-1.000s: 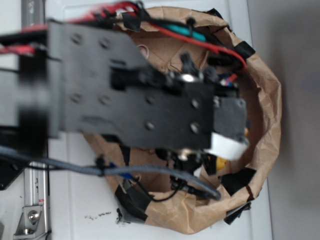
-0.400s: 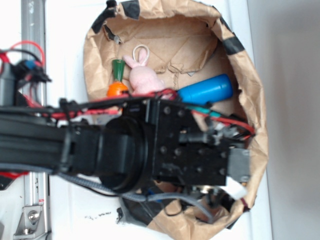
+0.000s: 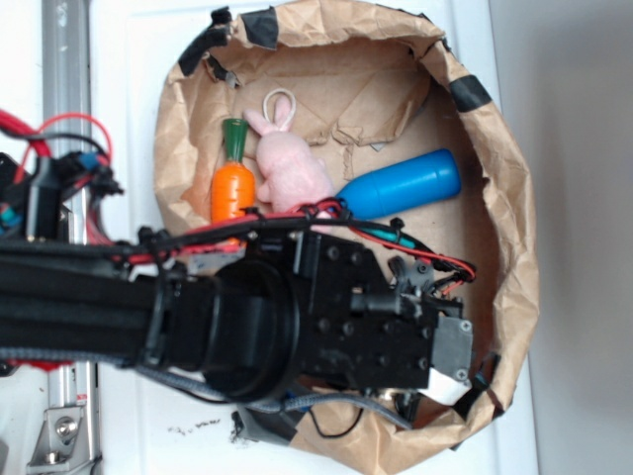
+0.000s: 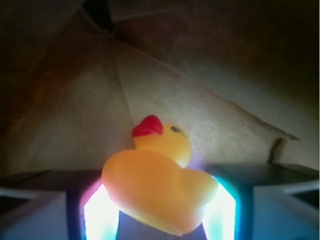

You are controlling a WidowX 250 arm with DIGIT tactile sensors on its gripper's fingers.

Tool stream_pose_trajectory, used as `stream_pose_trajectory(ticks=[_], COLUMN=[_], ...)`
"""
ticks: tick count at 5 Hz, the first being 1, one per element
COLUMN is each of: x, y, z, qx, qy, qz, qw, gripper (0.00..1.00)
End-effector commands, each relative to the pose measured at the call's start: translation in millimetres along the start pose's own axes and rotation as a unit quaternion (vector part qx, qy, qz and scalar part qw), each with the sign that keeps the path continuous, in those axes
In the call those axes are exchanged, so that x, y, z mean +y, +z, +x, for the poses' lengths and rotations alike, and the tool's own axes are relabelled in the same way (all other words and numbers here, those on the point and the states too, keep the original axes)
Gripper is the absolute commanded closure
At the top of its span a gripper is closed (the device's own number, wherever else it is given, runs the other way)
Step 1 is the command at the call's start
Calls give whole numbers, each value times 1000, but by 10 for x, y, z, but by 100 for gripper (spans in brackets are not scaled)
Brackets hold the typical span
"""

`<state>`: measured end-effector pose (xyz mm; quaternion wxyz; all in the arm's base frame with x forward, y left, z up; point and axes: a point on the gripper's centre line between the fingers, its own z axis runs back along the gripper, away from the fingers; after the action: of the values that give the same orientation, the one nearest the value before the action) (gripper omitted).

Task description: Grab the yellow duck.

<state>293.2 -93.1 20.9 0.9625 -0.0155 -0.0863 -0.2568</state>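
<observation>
A WidowX arm reaches into a crumpled brown paper bag lying open on a white counter, its gripper buried at about five o'clock inside the bag's rim. The wrist camera shows the yellow duck, red beak turned to eleven o'clock, sitting squarely between the two fingers, which stand at nine and three o'clock of its body. The glowing pads look to be touching the duck's flanks on both sides, so the fingers appear closed on the toy, spread only as wide as its body. The bag's creased wall rises just behind the duck at twelve o'clock.

From outside, the duck itself is hidden under the black wrist housing. The other toys lie well apart from the gripper, toward the bag's upper half: an orange carrot at ten o'clock, a pink plush bunny just beside it, and a blue cylinder at one o'clock.

The step in hand seems to be the grasp itself, at or near completion. The next move would call for holding the squeeze firm on the smooth, rounded body, which could slip, and lifting straight up, clear of the paper wall.
</observation>
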Motion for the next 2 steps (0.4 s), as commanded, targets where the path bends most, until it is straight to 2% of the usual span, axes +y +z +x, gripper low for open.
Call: stream_pose_trajectory(ticks=[1,2], x=[290,565], y=[711,1235], z=[-191,-546], qx=[21,53], qy=[130,207], qz=[14,37], qw=[991,976], gripper=[100,100])
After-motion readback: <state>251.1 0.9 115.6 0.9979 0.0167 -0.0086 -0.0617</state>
